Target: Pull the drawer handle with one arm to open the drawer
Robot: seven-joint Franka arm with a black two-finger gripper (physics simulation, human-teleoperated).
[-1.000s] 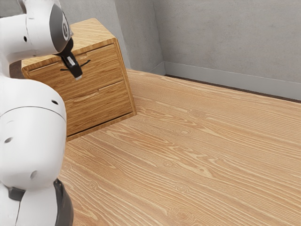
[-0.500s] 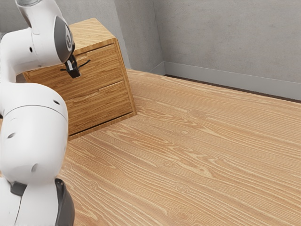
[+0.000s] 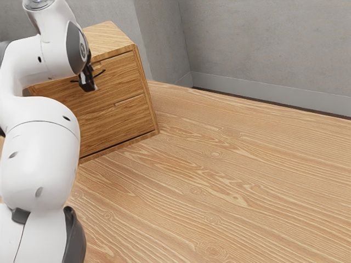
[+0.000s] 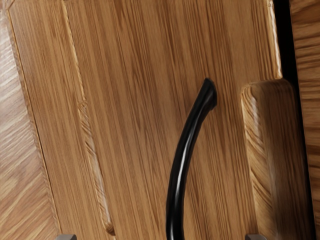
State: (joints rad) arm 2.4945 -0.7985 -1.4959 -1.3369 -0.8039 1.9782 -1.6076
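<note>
- The claw (image 3: 86, 81) is wide open in front of the top drawer (image 3: 118, 68) of the cabinet (image 3: 112, 123), which stands on the counter (image 3: 230, 164).
- In the wrist view the black curved handle (image 4: 186, 165) runs between the fingertips (image 4: 65, 237), apart from both, so nothing is gripped.
- In the exterior view the drawer front looks level with the cabinet face, so the drawer appears shut and the pull not yet begun.
- Risk: the handle sits nearer one finger than the other. Closing could nudge it sideways or catch only its edge, and the claw would slip off once it pulls.
- Risk: a recessed finger notch (image 4: 267, 150) lies some way beside the handle. A finger pushed in too deep may jam in it.
- Risk: a pull that is not straight out of the cabinet may bind the drawer or drag the whole cabinet along the counter.
</note>
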